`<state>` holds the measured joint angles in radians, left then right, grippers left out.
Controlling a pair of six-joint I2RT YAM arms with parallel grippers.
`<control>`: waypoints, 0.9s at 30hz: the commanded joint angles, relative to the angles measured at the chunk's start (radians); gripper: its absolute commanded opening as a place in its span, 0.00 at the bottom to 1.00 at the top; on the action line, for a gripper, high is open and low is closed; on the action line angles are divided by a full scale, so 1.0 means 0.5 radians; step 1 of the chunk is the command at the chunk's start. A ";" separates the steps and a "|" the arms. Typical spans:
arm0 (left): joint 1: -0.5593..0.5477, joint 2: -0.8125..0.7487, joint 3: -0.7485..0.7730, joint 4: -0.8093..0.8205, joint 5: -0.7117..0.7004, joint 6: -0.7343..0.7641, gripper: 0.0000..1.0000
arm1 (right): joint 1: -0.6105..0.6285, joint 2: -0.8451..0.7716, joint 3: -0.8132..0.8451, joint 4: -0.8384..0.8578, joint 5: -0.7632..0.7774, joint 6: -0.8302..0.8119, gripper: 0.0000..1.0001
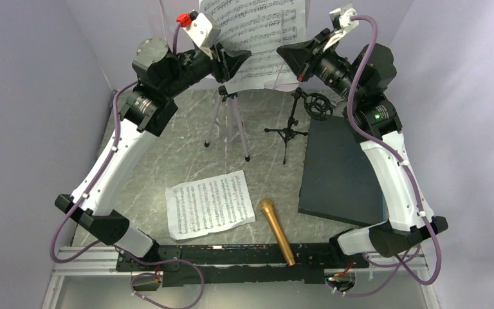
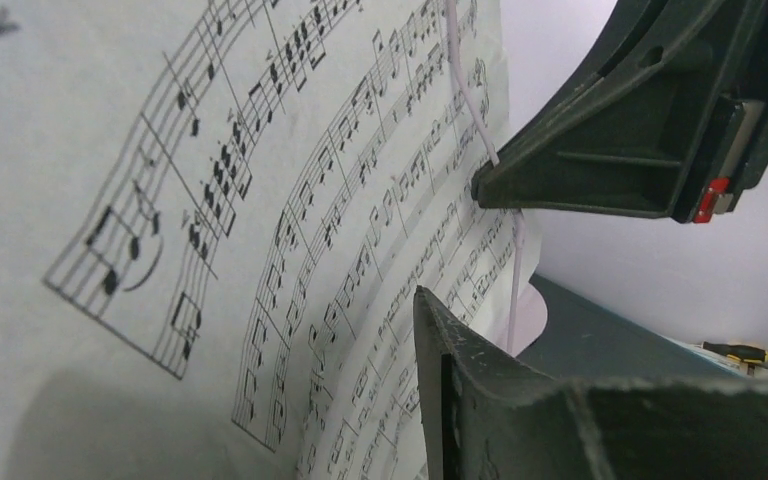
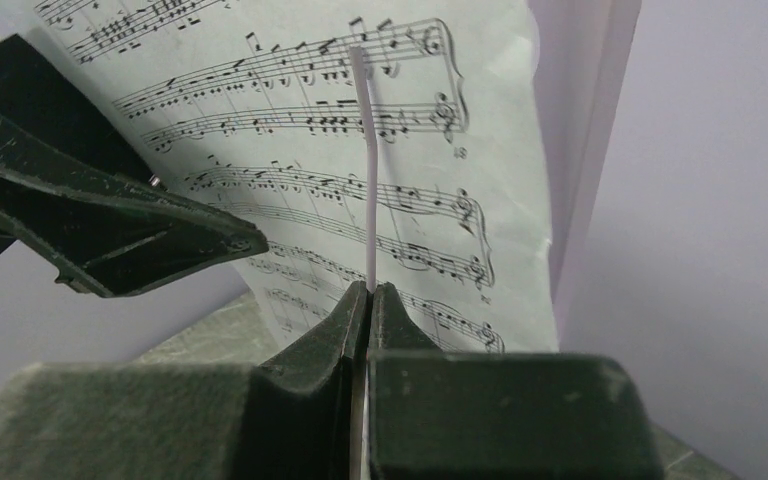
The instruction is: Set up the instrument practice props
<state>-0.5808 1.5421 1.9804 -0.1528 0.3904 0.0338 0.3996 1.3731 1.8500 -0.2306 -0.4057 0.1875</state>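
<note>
The lilac music stand (image 1: pixel 228 125) stands at the back centre with one music sheet (image 1: pixel 257 32) on its desk. My left gripper (image 1: pixel 235 64) is at the sheet's (image 2: pixel 260 200) lower left, open. One of its fingers (image 2: pixel 480 390) stands just off the paper and the other is also in front of it. My right gripper (image 3: pixel 370 292) is shut on the stand's thin lilac retaining wire (image 3: pixel 368 170) in front of the sheet (image 3: pixel 440 230). A second sheet (image 1: pixel 211 205) and the gold microphone (image 1: pixel 276 230) lie on the near table. The black tripod mic stand (image 1: pixel 289 132) stands right of the music stand.
A dark grey slab (image 1: pixel 341 167) lies on the right under my right arm. Lilac walls close in the back and both sides. The mic stand's ring mount (image 1: pixel 320 106) sits close below my right wrist.
</note>
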 commanded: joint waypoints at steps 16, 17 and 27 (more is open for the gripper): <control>0.005 -0.130 -0.015 0.098 -0.098 0.106 0.03 | 0.000 -0.049 0.027 0.081 -0.065 -0.025 0.00; 0.005 -0.118 0.007 0.105 -0.079 0.122 0.03 | 0.000 -0.050 0.026 0.080 -0.074 -0.029 0.00; 0.005 0.003 0.138 0.170 0.275 0.271 0.03 | 0.002 -0.043 0.027 0.097 -0.155 -0.031 0.00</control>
<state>-0.5808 1.5269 1.9846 -0.1123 0.4248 0.1131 0.3996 1.3731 1.8500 -0.2302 -0.4320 0.1829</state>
